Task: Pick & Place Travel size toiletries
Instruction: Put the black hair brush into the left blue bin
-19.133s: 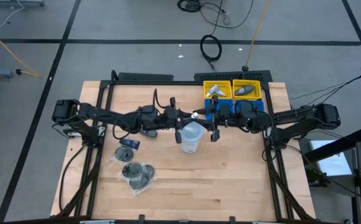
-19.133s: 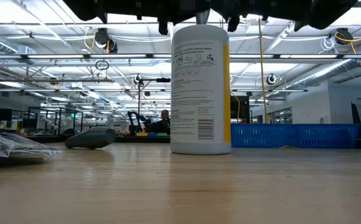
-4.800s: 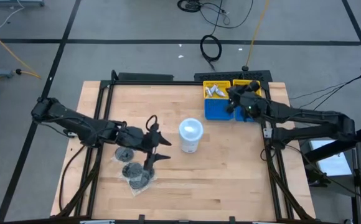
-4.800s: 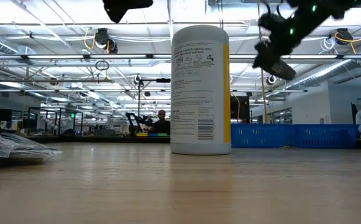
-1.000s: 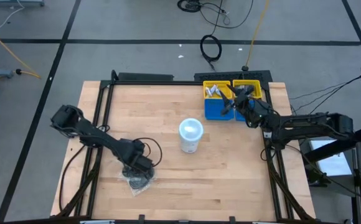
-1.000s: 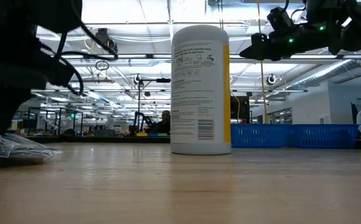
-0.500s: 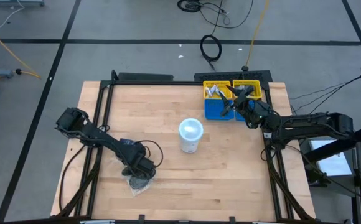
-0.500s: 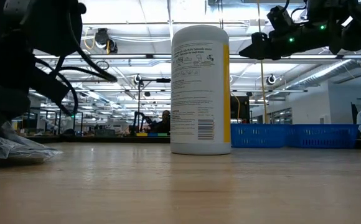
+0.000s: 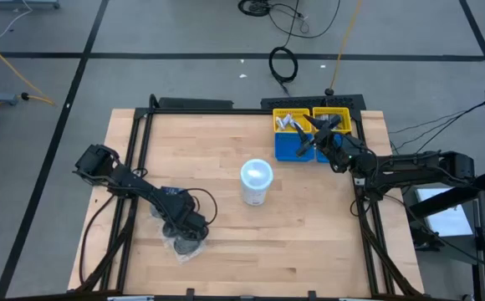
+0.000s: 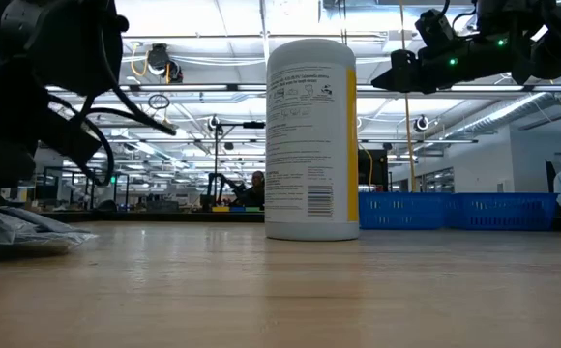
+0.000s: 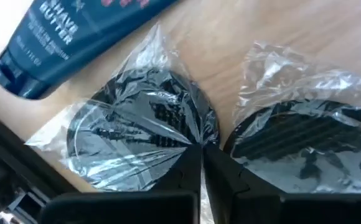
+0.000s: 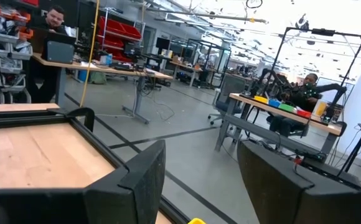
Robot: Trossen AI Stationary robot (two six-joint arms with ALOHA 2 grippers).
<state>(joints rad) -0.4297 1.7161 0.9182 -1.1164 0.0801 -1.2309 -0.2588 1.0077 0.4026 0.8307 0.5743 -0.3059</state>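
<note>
My left pincer (image 11: 200, 163): down at the counter's (image 9: 309, 234) 7 o'clock corner, fingers pinched shut on clear wrap between two dark discs.
Left disc (image 11: 140, 127): touching my fingertips, at 10 o'clock.
Right disc (image 11: 305, 140): just beside, at 2 o'clock.
Blue tube (image 11: 68, 31): at 11 o'clock beyond them.
My right pincer (image 9: 318, 140): parted, empty, over the blue bins (image 9: 293, 147).

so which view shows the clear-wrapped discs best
The left wrist view: two wrapped discs fill it, with the left gripper shut on the plastic wrap. The high view shows them mostly hidden under that arm; the low view shows only crinkled wrap at the edge; the right wrist view shows none.
</note>
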